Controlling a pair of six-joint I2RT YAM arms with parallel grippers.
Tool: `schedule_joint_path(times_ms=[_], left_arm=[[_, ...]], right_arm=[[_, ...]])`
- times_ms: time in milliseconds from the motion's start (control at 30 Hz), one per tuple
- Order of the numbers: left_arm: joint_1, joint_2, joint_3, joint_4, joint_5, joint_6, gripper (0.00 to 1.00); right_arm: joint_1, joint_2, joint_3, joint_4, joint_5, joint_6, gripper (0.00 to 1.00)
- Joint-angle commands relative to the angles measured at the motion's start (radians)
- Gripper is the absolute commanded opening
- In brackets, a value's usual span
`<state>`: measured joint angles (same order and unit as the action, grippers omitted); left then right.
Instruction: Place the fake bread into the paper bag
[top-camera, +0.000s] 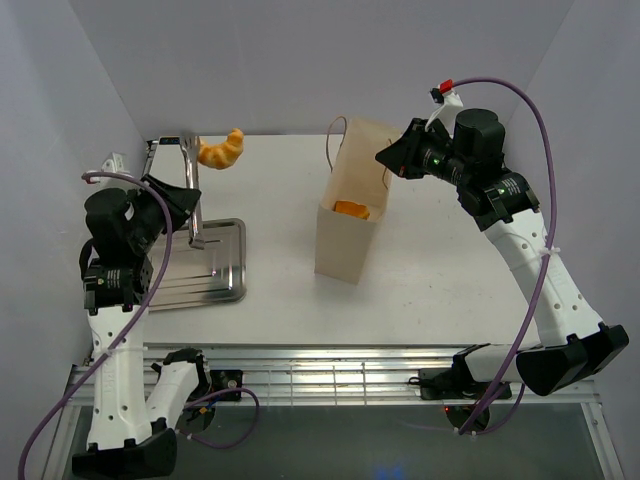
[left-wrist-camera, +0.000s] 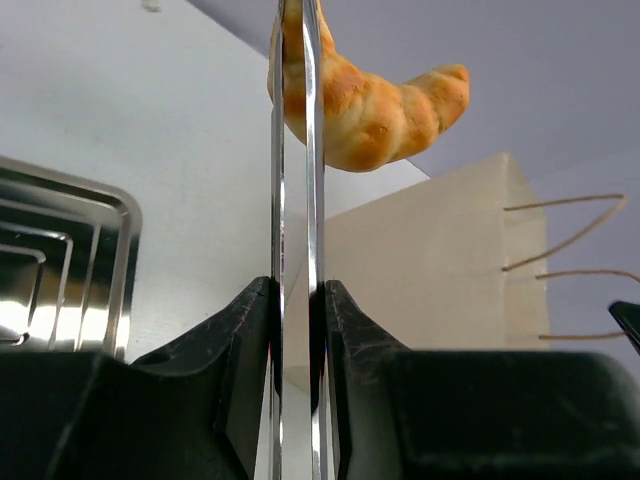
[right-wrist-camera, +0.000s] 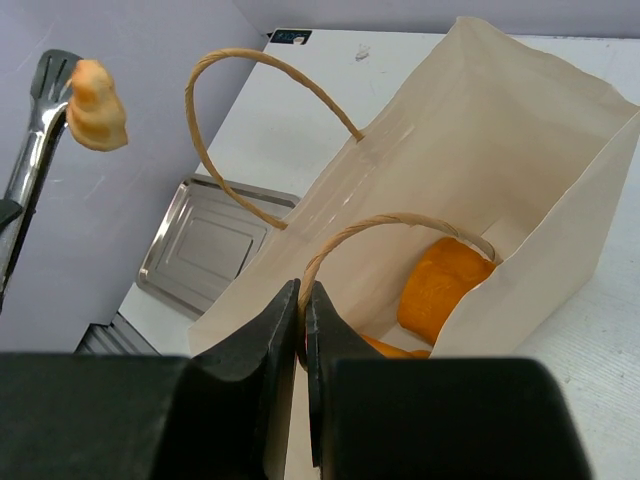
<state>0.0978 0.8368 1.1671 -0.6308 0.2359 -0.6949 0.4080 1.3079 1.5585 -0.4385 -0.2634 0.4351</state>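
Note:
A golden croissant-shaped piece of fake bread (top-camera: 222, 150) (left-wrist-camera: 380, 110) (right-wrist-camera: 97, 105) hangs in the air, pinched at the tip of long metal tongs (top-camera: 193, 200) (left-wrist-camera: 297, 200). My left gripper (top-camera: 185, 205) (left-wrist-camera: 297, 300) is shut on the tongs' two blades, left of the paper bag (top-camera: 350, 215) (left-wrist-camera: 440, 260) (right-wrist-camera: 500, 120). The bag stands upright mid-table with its mouth open. Orange fake bread (top-camera: 351, 209) (right-wrist-camera: 440, 285) lies inside it. My right gripper (top-camera: 385, 160) (right-wrist-camera: 302, 300) is shut on the near string handle (right-wrist-camera: 400, 225) at the bag's right rim.
A silver metal tray (top-camera: 205, 265) (left-wrist-camera: 60, 260) (right-wrist-camera: 205, 245) lies flat at the table's left, below the tongs. White walls enclose the table at the back and sides. The bag's other handle (right-wrist-camera: 230, 120) arches up freely.

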Motion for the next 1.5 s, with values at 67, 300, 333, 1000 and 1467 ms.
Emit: schedule_joint_path(times_ms=[67,300,333,1000,1467], left_arm=[[0.006,-0.022,0.086,0.178,0.223,0.064,0.0],[0.006,0.005,0.124,0.314,0.4,0.057,0.0],[0.006,0.01,0.131,0.333,0.422,0.054,0.0],[-0.185,0.241,0.233,0.622,0.729,-0.051,0.0],[-0.406,0.308,0.212,0.47,0.479,0.144,0.0]], right_arm=[[0.005,-0.033,-0.001,0.06,0.009,0.005,0.12],[0.005,-0.033,0.0,0.066,0.013,0.011,0.12],[0.006,-0.032,0.002,0.064,0.015,0.011,0.12],[0.006,-0.045,0.032,0.047,0.053,0.011,0.12],[0.006,-0.073,0.025,0.043,0.064,0.008,0.12]])
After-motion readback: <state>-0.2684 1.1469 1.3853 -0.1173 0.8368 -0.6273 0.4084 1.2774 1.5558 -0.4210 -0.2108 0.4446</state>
